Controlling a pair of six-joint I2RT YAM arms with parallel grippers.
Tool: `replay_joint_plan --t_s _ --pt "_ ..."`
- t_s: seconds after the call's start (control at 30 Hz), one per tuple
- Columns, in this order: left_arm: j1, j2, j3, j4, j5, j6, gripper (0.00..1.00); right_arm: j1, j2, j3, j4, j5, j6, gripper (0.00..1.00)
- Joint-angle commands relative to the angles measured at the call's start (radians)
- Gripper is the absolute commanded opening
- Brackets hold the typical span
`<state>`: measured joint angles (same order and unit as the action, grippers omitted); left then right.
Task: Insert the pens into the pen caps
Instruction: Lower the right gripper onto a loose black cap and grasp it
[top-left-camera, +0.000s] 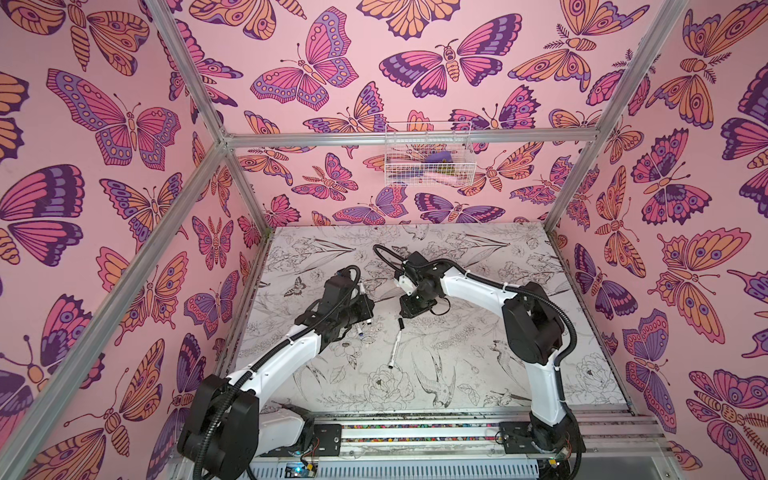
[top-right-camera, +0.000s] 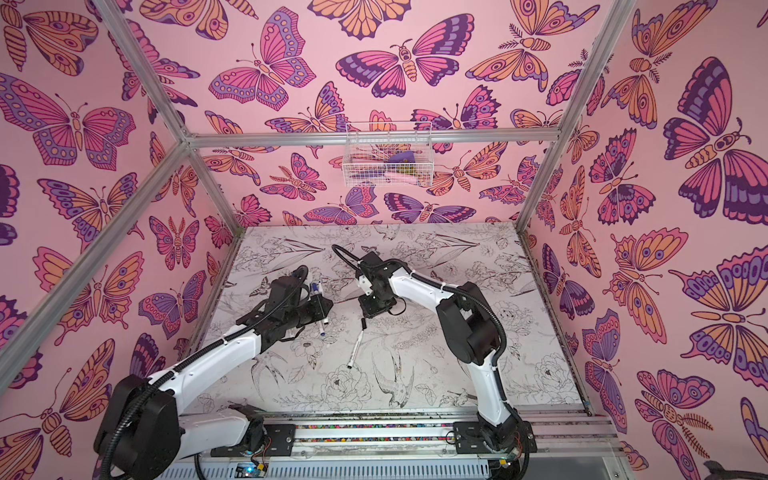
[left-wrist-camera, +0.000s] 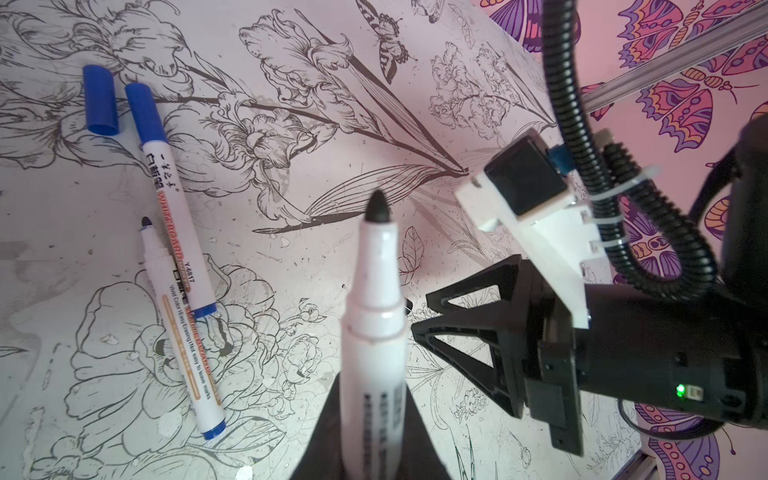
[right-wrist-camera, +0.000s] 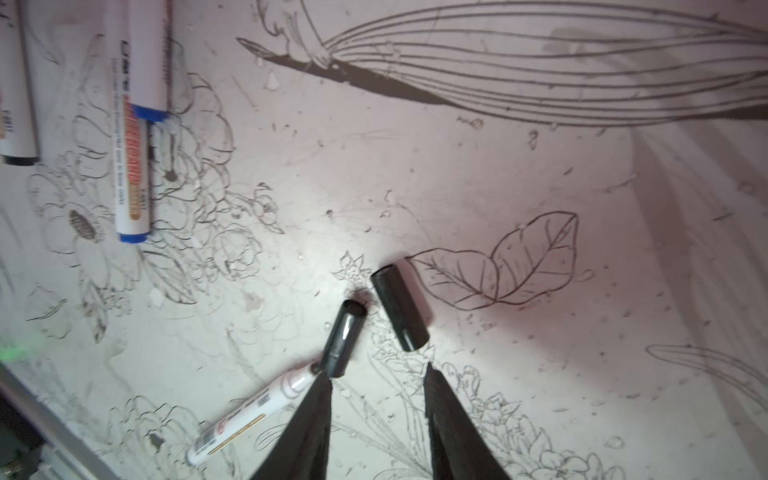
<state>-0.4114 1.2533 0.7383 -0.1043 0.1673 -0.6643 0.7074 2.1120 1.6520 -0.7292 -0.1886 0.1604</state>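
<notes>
My left gripper (left-wrist-camera: 368, 419) is shut on a white pen (left-wrist-camera: 374, 316) whose bare black tip points past the right gripper. My right gripper (right-wrist-camera: 378, 374) hangs open just over two black pen caps. One cap (right-wrist-camera: 400, 308) lies loose off the fingertips. The other cap (right-wrist-camera: 344, 337) lies by one finger, in line with the tip of a white pen (right-wrist-camera: 249, 413) flat on the table. Both top views show that pen (top-left-camera: 395, 345) (top-right-camera: 355, 347) below the right gripper (top-left-camera: 410, 312). A blue-capped pen (left-wrist-camera: 166, 195), an uncapped white pen with a blue end (left-wrist-camera: 183, 332) and a loose blue cap (left-wrist-camera: 99, 102) lie beyond the left gripper (top-left-camera: 370, 305).
The table (top-left-camera: 478, 332) carries a black-and-white flower print. A wire basket (top-left-camera: 428, 156) with coloured items hangs on the back wall. Aluminium frame posts (top-left-camera: 582, 158) and butterfly-patterned walls close the cell. The right arm's wrist (left-wrist-camera: 623, 353) stands close to the held pen's tip.
</notes>
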Motion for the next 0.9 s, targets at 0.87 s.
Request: replay_joint_plan --t_s 0.87 --pt "0.006 -0.01 0.003 0.005 0.034 -0.012 0.0 0.064 0.163 0.149 -0.106 0.217 -0.126 0.36"
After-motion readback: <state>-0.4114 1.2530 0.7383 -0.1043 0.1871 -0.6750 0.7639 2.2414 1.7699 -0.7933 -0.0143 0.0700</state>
